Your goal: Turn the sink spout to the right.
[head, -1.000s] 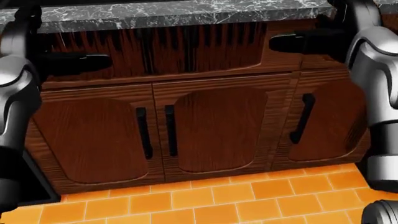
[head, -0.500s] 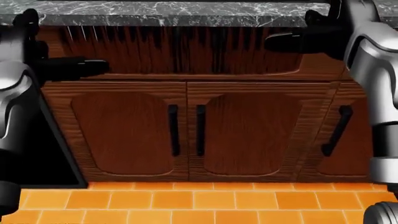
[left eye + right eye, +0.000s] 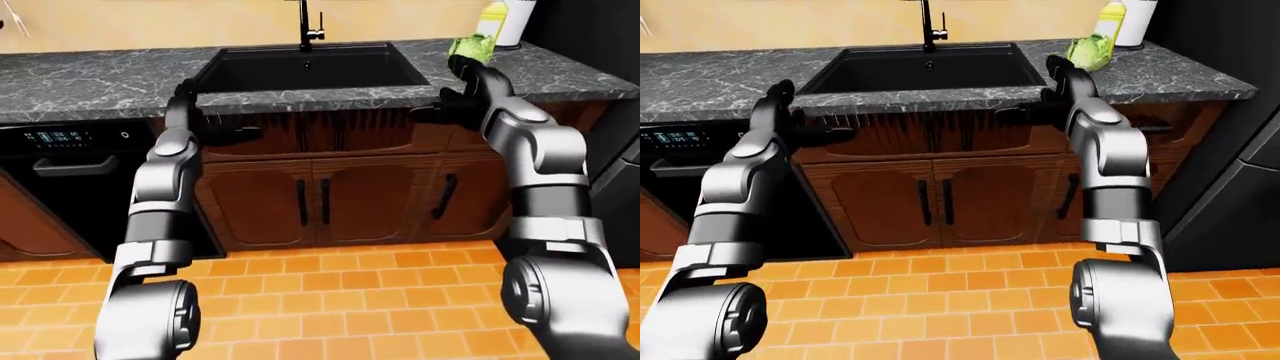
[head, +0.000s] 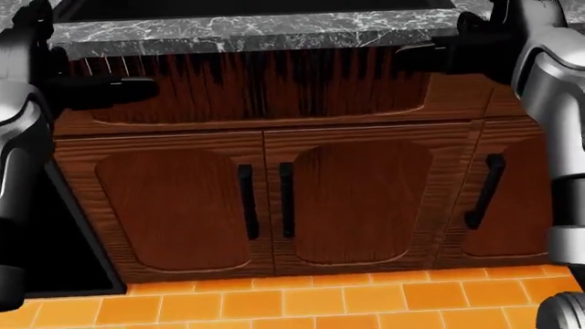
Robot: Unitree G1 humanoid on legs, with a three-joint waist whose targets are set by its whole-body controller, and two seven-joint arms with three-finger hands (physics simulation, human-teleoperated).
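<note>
A long gray stone counter (image 3: pixel 90 79) holds a black sink (image 3: pixel 310 67). Brown cupboard doors (image 4: pixel 348 205) sit under it. The thin black spout (image 3: pixel 303 22) stands at the top edge of the sink, well apart from both hands. The left hand (image 3: pixel 205 127) and right hand (image 3: pixel 450 112) point along the cupboard below the counter edge, holding nothing, fingers stretched out.

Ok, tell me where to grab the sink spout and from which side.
Judging by the eye views, take the faucet on its thin upright black stem, above the small side handle. Come over the counter edge and across the basin, probably with the right hand, which looks nearer.
</note>
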